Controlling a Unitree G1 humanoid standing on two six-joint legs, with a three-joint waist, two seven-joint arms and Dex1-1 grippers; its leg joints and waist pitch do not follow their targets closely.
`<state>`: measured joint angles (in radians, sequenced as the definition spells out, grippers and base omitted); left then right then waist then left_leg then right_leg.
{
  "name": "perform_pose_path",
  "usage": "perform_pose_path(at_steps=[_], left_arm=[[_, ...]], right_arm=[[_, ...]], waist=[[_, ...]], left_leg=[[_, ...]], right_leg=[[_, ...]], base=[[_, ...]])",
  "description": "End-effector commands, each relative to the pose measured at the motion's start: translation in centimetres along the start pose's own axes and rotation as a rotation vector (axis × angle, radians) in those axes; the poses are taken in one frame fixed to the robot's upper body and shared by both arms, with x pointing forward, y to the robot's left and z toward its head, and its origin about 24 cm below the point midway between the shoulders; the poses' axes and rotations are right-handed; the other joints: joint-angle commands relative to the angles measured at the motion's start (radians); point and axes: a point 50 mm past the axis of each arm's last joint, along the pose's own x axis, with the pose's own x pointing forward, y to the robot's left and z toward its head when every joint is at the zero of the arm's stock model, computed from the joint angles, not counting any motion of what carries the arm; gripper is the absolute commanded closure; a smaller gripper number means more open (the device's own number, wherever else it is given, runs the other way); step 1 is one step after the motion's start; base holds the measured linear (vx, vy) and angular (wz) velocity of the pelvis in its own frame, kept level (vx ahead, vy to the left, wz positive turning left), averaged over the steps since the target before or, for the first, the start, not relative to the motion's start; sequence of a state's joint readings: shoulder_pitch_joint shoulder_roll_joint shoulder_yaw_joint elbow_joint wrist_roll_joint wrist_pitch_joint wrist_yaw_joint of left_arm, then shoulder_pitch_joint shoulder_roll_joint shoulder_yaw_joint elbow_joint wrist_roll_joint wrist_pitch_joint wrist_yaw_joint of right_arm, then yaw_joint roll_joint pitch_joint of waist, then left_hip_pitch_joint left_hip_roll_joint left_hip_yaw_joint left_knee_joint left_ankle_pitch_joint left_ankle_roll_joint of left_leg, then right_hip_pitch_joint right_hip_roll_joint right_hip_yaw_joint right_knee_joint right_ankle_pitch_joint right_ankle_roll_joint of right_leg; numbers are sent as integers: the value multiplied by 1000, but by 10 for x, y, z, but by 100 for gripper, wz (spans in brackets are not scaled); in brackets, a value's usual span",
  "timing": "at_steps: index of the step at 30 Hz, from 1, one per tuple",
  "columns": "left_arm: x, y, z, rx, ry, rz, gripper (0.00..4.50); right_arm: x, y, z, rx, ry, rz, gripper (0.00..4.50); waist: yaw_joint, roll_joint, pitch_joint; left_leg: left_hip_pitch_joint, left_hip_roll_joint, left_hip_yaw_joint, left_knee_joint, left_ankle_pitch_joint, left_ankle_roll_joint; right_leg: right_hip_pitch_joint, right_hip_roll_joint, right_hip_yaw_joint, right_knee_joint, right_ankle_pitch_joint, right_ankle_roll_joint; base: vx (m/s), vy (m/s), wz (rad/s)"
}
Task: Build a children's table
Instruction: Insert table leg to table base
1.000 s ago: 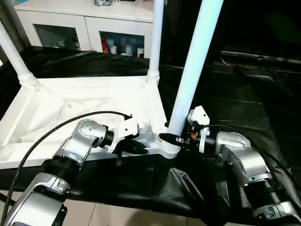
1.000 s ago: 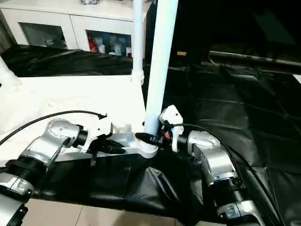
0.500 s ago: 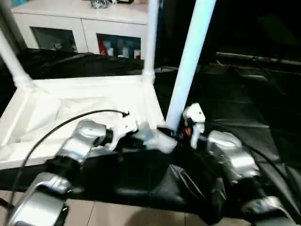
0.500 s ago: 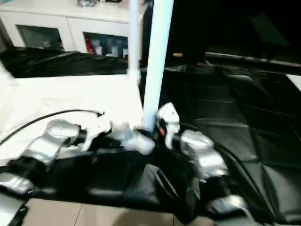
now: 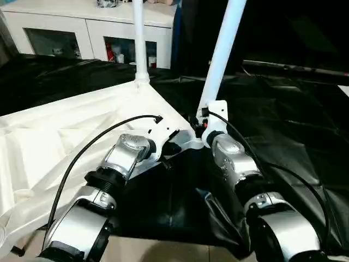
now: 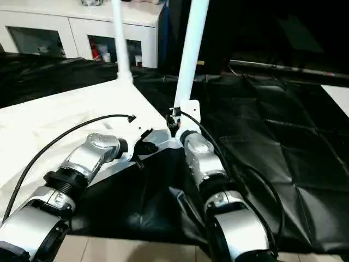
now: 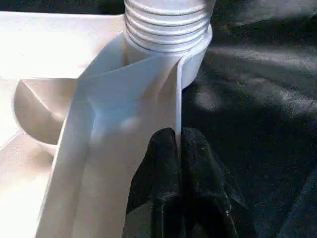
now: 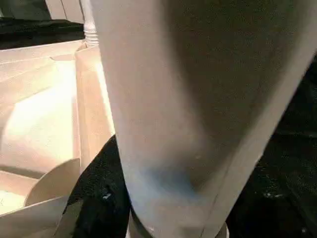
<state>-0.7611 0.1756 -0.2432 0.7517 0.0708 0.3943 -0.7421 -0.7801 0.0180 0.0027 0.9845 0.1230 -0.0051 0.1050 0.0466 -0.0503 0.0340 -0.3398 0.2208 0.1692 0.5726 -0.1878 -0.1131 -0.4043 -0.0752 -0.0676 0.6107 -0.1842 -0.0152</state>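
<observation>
The white table top (image 5: 65,136) lies underside up on the black-draped table. One leg (image 5: 139,43) stands in its far corner socket. A second leg (image 5: 221,60) rises from the near right corner socket (image 7: 168,29), its ribbed base seated there. My left gripper (image 7: 178,141) is shut on the thin rim of the top just beside that socket. From the other side my right gripper (image 5: 200,124) is shut around the foot of this second leg, which looms close in the right wrist view (image 8: 188,114).
A white cabinet with glass doors (image 5: 82,27) stands behind. Black cloth (image 5: 283,120) covers the big table to the right and hangs over its front edge, with tiled floor (image 5: 152,254) below. A black cable (image 5: 98,143) arcs over my left forearm.
Both arms have stretched forward and the table top has swung round, its held corner now further from me. The head view has shifted too. Both grips stay on.
</observation>
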Motion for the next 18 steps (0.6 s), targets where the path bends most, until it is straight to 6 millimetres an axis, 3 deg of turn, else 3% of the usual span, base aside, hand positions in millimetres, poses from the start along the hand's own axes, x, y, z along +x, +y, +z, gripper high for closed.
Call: perform_pose_path(at_steps=[1,2,4,8,10,13,16,18], left_arm=[[-12,15,17,18,-53,86,450],[-12,15,17,20,-54,78,450],[-12,15,17,19,-54,76,450],[-12,15,17,17,-50,89,450],[-13,16,16,26,-51,88,450],[-14,16,16,37,-57,74,450],[-18,15,15,53,-71,39,450],[-20,15,14,46,-88,14,450]], right_arm=[[-15,-8,-60,15,250,-39,259],[-14,-8,-58,20,245,-41,259],[-14,-9,-58,19,243,-40,259],[-10,-8,-49,10,206,-9,259],[-8,-8,-42,16,177,13,203],[-6,-10,-37,40,157,17,187],[-4,-12,-18,51,84,109,146],[-5,-14,-9,62,42,166,138]], waist=[[9,10,-48],[9,5,-48],[9,8,-46],[6,10,-43],[6,9,-43],[5,11,-45],[6,12,-50],[7,12,-56]], left_leg=[[-10,1,5,-70,-232,9],[-10,1,7,-69,-222,13],[-9,1,7,-71,-225,15],[-8,2,6,-73,-276,6],[-8,3,5,-74,-281,6],[-9,3,6,-73,-268,7],[-14,3,7,-68,-210,24],[-19,2,10,-61,-135,48]], right_leg=[[46,-54,42,-75,-207,-175],[47,-54,42,-74,-193,-179],[47,-54,42,-75,-202,-180],[42,-57,42,-86,-302,-158],[42,-55,42,-86,-307,-154],[43,-55,43,-83,-267,-168],[51,-53,44,-72,-170,-192],[56,-51,44,-58,-43,-225]], base=[[0,0,0],[0,0,0],[0,0,0],[0,0,0],[0,0,0],[0,0,0],[0,0,0],[0,0,0]])
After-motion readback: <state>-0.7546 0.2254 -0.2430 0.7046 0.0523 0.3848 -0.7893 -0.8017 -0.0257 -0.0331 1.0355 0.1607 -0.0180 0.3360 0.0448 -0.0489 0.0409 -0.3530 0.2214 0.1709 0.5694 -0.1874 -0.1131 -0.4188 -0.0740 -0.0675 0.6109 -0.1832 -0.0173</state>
